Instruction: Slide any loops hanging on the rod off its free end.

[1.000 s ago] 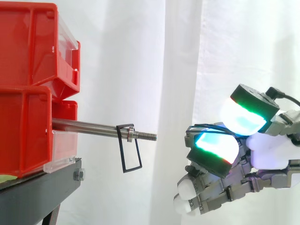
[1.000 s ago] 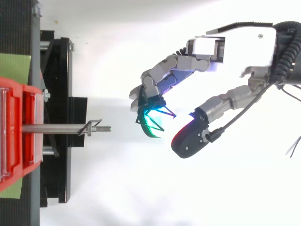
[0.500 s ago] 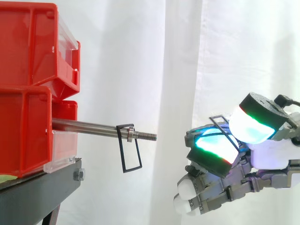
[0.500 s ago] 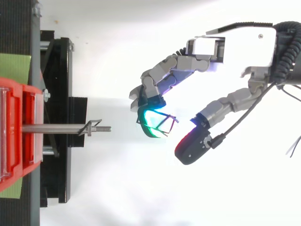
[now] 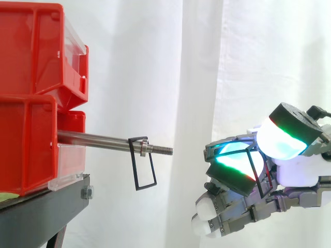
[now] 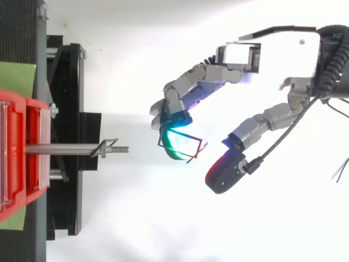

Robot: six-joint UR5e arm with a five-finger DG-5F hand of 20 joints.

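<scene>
One black loop [image 5: 142,164] hangs on the rod [image 5: 98,140], just short of its threaded free end. Beyond that end, the robot hand [image 6: 272,52] has thumb and fingers apart, with a second loop [image 6: 182,146] resting against one fingertip.

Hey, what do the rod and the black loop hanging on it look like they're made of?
Rod: bare metal, probably steel, going by its silvery sheen and the thread cut into its free end. Loop: thin stiff wire bent into a rectangle, with a matte black finish; likely coated metal, though plastic cannot be ruled out.
</scene>
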